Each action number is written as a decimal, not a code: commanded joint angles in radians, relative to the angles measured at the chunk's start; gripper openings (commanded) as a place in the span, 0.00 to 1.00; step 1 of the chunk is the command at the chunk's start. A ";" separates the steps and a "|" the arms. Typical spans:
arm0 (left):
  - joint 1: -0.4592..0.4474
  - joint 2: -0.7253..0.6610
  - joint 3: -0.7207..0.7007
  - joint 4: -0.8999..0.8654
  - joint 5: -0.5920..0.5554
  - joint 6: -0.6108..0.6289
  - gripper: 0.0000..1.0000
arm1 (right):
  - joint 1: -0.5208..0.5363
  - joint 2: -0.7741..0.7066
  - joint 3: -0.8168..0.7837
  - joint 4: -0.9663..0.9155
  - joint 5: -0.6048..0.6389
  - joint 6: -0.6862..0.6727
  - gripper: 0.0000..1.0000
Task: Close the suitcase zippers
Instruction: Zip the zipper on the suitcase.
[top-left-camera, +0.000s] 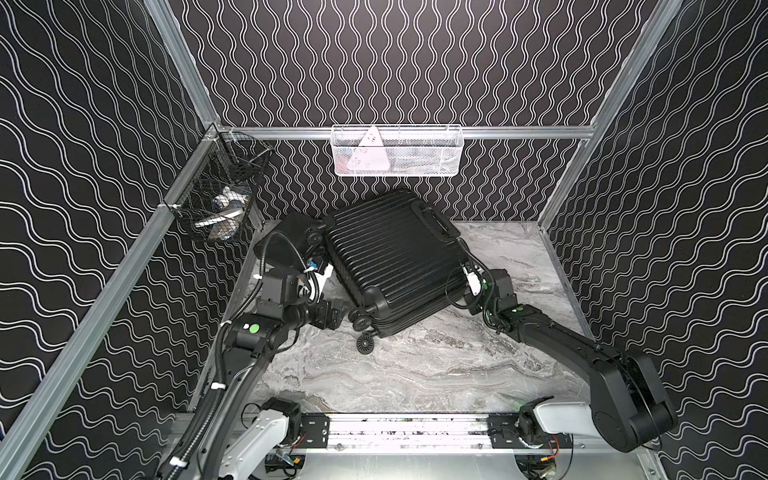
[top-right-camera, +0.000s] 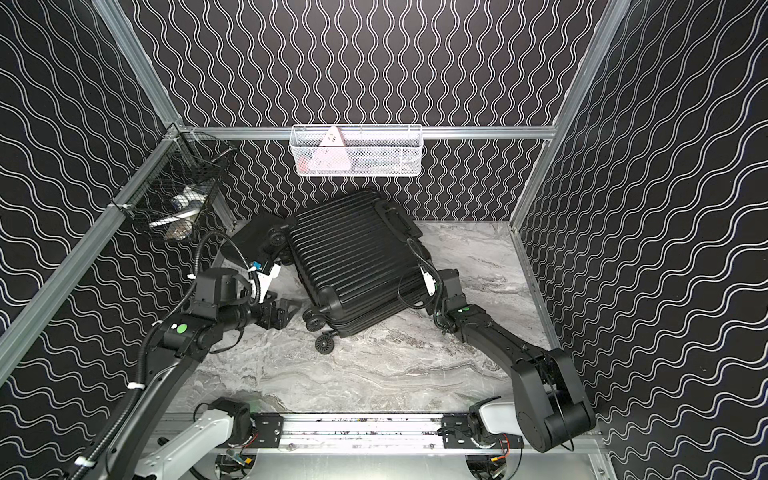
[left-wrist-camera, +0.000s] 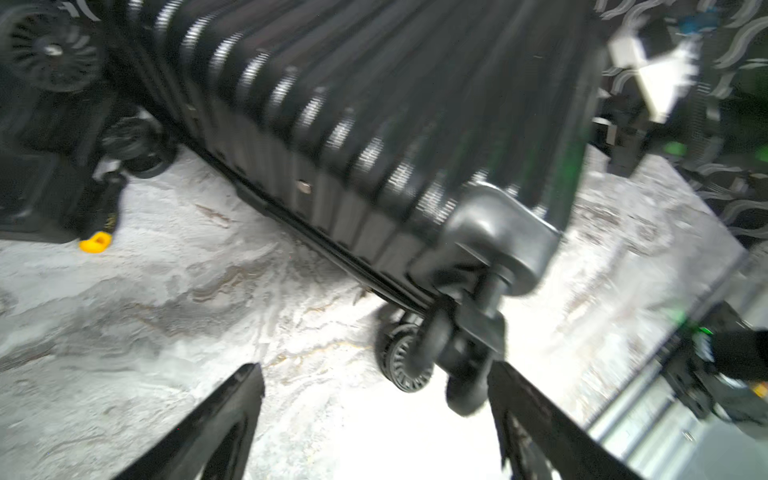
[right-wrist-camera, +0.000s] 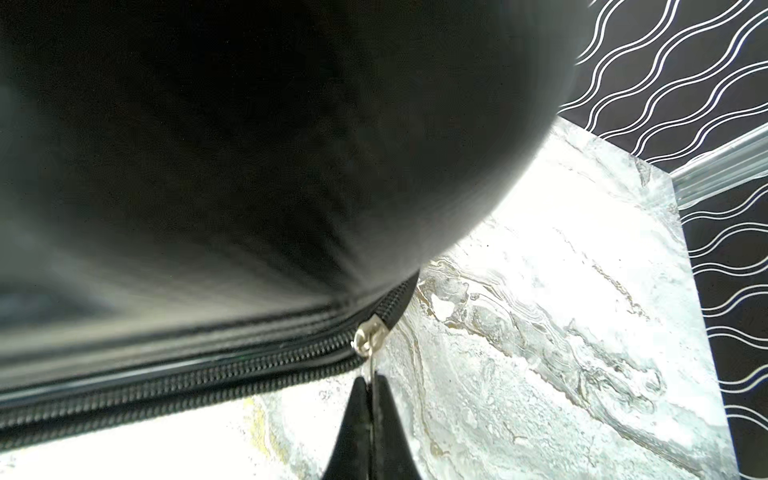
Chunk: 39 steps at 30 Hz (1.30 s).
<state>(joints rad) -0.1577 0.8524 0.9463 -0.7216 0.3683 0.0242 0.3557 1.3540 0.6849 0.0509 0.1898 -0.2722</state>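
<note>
The black ribbed suitcase (top-left-camera: 395, 257) (top-right-camera: 357, 257) lies tilted on the marble tabletop (top-left-camera: 415, 374), wheels toward the front left. In the right wrist view my right gripper (right-wrist-camera: 371, 380) is shut on the small metal pull hanging from the zipper slider (right-wrist-camera: 368, 338). On one side of the slider the zipper teeth (right-wrist-camera: 208, 374) run as two separate rows; on the other side they are joined. My left gripper (left-wrist-camera: 374, 370) (top-right-camera: 291, 308) stands open beside the suitcase's front wheels (left-wrist-camera: 405, 361), holding nothing. One fingertip (left-wrist-camera: 503, 374) is close to a wheel.
A smaller flat black case (top-left-camera: 286, 241) lies behind the left arm against the suitcase's back left corner, with a yellow tag (left-wrist-camera: 96, 242) beside it. A white wire basket (top-left-camera: 397, 151) hangs on the back wall, a black wire basket (top-left-camera: 216, 199) on the left rail.
</note>
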 joint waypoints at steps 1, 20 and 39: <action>-0.015 -0.064 -0.027 -0.067 0.145 0.122 0.93 | -0.005 0.007 -0.012 -0.214 0.020 -0.012 0.00; -0.196 0.161 -0.081 0.117 -0.078 0.333 0.94 | -0.025 0.003 -0.010 -0.215 -0.004 0.007 0.00; -0.225 0.140 -0.089 0.255 0.004 0.142 0.03 | -0.002 -0.119 0.031 -0.418 -0.180 0.198 0.00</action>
<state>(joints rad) -0.3840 1.0153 0.8589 -0.6342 0.3702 0.2996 0.3447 1.2545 0.7063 -0.1558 0.0944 -0.1085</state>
